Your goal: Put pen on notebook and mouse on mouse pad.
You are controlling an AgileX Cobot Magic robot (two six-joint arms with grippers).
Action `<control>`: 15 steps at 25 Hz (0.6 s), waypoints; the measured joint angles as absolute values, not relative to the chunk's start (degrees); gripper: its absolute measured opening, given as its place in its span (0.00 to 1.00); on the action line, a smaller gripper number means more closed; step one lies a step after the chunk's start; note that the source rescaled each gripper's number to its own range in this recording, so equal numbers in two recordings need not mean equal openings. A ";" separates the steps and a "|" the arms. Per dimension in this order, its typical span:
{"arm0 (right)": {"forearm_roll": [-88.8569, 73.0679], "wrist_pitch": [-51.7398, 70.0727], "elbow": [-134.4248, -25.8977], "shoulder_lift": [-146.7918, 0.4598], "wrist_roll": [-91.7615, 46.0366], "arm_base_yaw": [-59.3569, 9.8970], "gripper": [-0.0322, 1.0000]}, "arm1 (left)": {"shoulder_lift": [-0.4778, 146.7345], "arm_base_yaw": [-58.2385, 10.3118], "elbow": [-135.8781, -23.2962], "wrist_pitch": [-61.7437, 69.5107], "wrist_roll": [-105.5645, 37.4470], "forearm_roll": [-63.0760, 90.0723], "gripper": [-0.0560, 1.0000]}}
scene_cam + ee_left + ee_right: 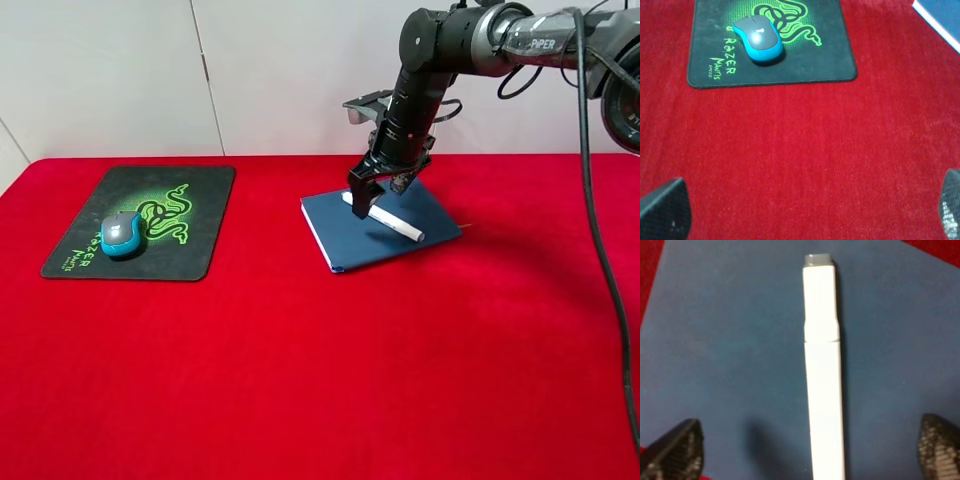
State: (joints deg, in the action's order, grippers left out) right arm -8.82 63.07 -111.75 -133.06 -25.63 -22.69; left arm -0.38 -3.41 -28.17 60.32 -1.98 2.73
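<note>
The white pen (392, 222) lies flat on the dark blue notebook (380, 238) right of the table's middle. My right gripper (381, 194) hovers just above the pen's far end, open, fingers clear of it. The right wrist view looks straight down on the pen (823, 375) resting on the notebook cover (730, 350), with a fingertip at each lower corner. The grey and teal mouse (123, 234) sits on the black mouse pad (200, 250) at the left. In the left wrist view the mouse (758, 38) rests on the pad (830, 60); my left gripper (805, 220) is open over bare cloth.
A red cloth (320, 380) covers the table. A corner of the notebook (942, 20) shows in the left wrist view. The right arm's black cable (600, 250) hangs down at the right side. A white wall stands behind the table.
</note>
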 joint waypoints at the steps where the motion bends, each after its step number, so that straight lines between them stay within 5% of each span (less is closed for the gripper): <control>1: -8.86 63.07 -111.75 -133.06 -25.57 -22.69 0.96 | -0.38 -3.41 -28.17 60.32 -1.98 2.73 1.00; 15: -8.88 68.14 -115.75 -130.86 -22.12 -22.69 1.00 | -0.38 -3.41 -28.17 60.32 -1.98 2.73 1.00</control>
State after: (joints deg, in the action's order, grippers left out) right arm -8.88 68.14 -115.75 -130.86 -22.12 -22.69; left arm -0.38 -3.41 -28.17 60.32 -1.98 2.73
